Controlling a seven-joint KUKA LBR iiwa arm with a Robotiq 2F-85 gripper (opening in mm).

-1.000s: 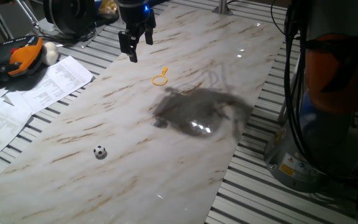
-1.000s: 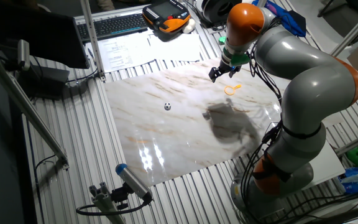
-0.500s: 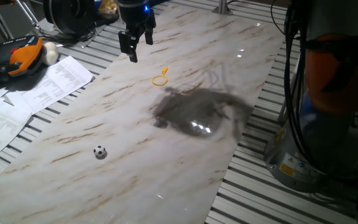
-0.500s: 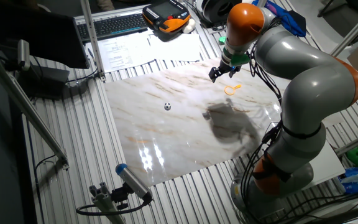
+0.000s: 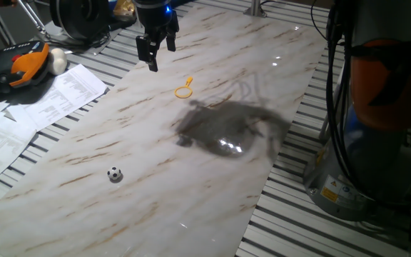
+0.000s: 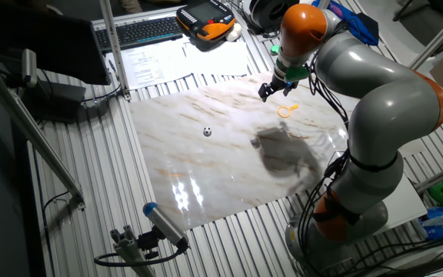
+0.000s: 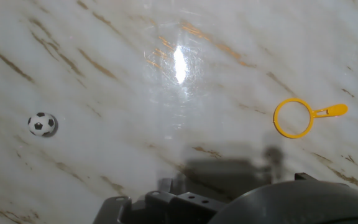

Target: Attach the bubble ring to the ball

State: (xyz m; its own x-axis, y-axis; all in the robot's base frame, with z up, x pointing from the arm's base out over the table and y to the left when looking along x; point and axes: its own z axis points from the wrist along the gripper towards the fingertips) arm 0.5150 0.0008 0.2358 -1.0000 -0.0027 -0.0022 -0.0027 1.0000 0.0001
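The bubble ring (image 5: 184, 91) is a small yellow-orange loop with a stubby handle, lying flat on the marble board (image 5: 212, 185) near its far end. It also shows in the other fixed view (image 6: 285, 110) and at the right of the hand view (image 7: 294, 117). The ball (image 5: 114, 173), tiny and soccer-patterned, rests alone toward the near left of the board (image 6: 207, 131) (image 7: 41, 124). My gripper (image 5: 160, 53) hangs above the board, up and to the left of the ring, open with nothing between its fingers (image 6: 271, 91). Ring and ball lie far apart.
Printed papers (image 5: 41, 100), an orange-black handheld controller (image 5: 20, 66) and a larger cream ball (image 5: 58, 61) lie off the board's left side. The arm's base (image 5: 377, 143) stands at the right. A keyboard (image 6: 141, 31) sits beyond the board. Slatted metal tabletop surrounds the board.
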